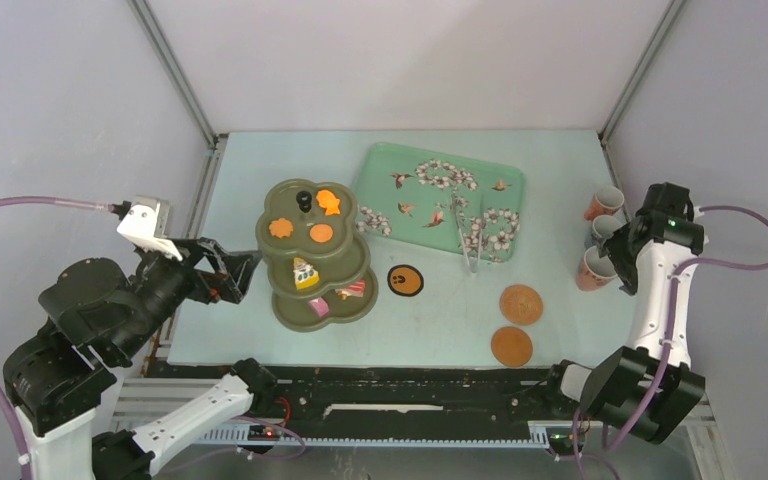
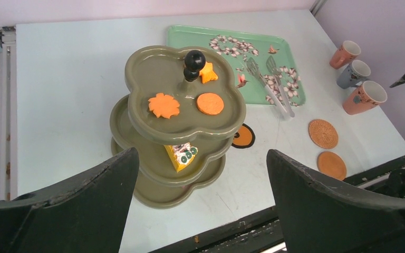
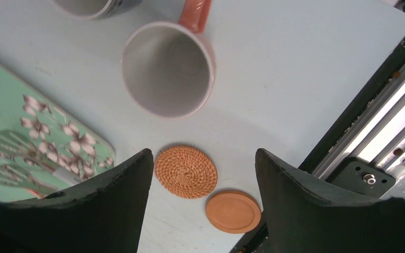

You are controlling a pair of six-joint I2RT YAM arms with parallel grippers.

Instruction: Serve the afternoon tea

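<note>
The olive-green three-tier stand (image 1: 282, 306) (image 2: 153, 74) stands left of centre. Orange pastries (image 1: 321, 233) lie on its top tier, a yellow cake wedge (image 1: 305, 273) (image 2: 181, 156) on the middle tier, and pink and red pieces (image 1: 352, 290) on the bottom one. My left gripper (image 1: 245, 275) (image 2: 201, 155) is open just left of the stand, holding nothing. Three cups (image 1: 594, 268) stand at the right edge. My right gripper (image 1: 620, 258) (image 3: 203, 153) hovers open above the nearest pink cup (image 3: 169, 68). A woven coaster (image 1: 521, 304) (image 3: 185, 171), a smooth brown coaster (image 1: 511, 346) (image 3: 233, 211) and a black-rimmed coaster (image 1: 405, 280) lie on the table.
A mint-green floral tray (image 1: 390, 180) with metal tongs (image 1: 468, 235) on it sits behind the coasters. Grey walls close in the table on three sides. A black rail (image 1: 410, 385) runs along the near edge.
</note>
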